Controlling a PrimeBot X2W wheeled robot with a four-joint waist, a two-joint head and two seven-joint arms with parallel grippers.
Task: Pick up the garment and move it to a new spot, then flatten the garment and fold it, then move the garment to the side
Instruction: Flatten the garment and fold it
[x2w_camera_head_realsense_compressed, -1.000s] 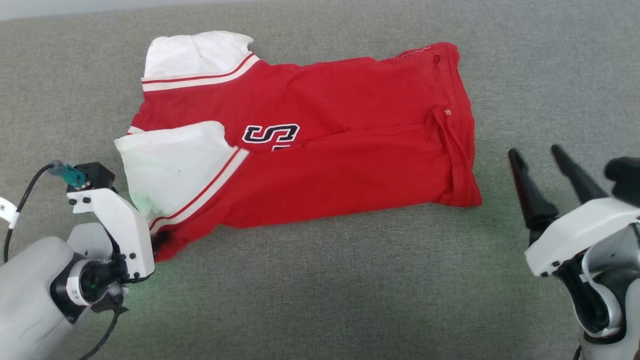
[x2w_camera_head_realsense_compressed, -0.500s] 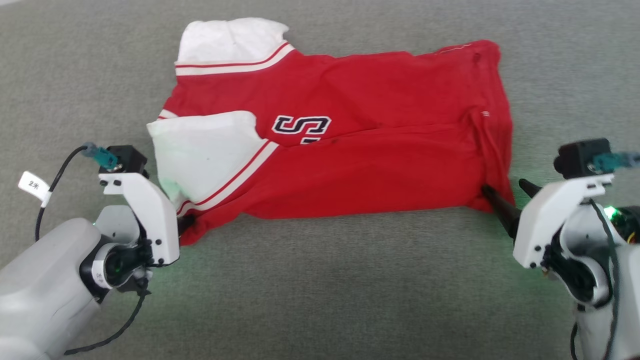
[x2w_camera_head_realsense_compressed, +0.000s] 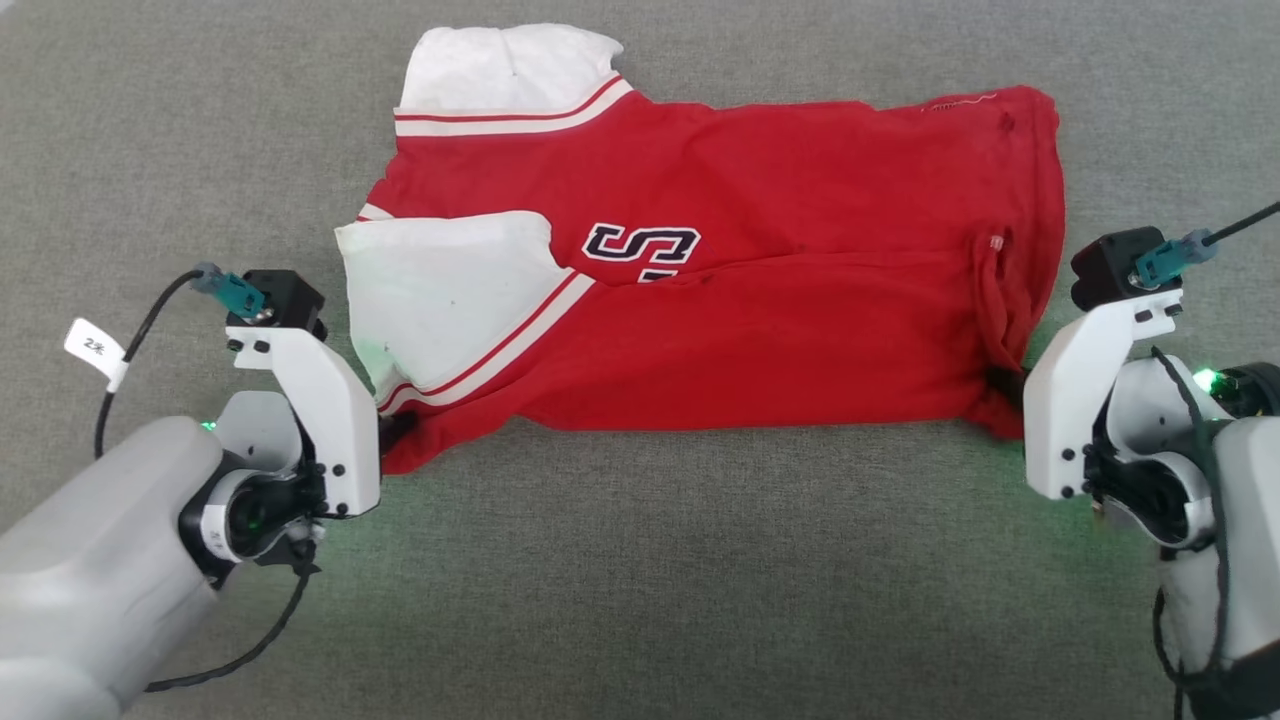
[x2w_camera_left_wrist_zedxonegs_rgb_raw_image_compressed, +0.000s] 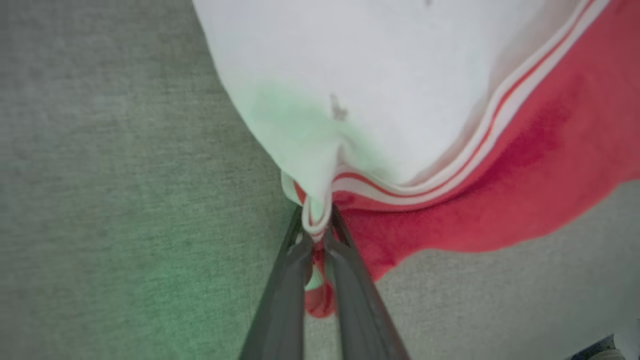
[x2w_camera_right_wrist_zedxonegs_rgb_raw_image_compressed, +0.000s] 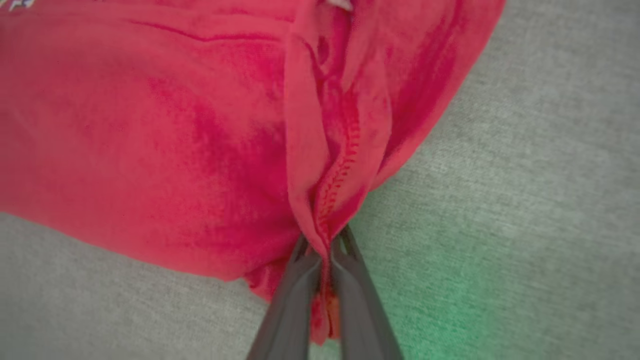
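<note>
The garment (x2w_camera_head_realsense_compressed: 760, 250), a red shirt with white sleeve panels and dark letters, lies folded lengthwise on the grey cloth surface, sleeves to the left. My left gripper (x2w_camera_head_realsense_compressed: 392, 432) is shut on its near left corner; in the left wrist view the fingers (x2w_camera_left_wrist_zedxonegs_rgb_raw_image_compressed: 287, 280) pinch the striped sleeve edge (x2w_camera_left_wrist_zedxonegs_rgb_raw_image_compressed: 317, 220). At the near right corner my right gripper (x2w_camera_head_realsense_compressed: 1003, 383) is shut on the hem; the right wrist view shows the red stitched hem (x2w_camera_right_wrist_zedxonegs_rgb_raw_image_compressed: 332, 200) bunched between the fingers (x2w_camera_right_wrist_zedxonegs_rgb_raw_image_compressed: 287, 300). The garment (x2w_camera_right_wrist_zedxonegs_rgb_raw_image_compressed: 150, 125) is slightly gathered at both pinched corners.
The grey cloth surface (x2w_camera_head_realsense_compressed: 680, 580) stretches all around the garment. A cable with a white tag (x2w_camera_head_realsense_compressed: 95, 345) hangs by my left wrist.
My right gripper came in from the right, open, and shut on the garment's near right corner. The left gripper kept its hold. The head camera shifted, so the scene slid rightward.
</note>
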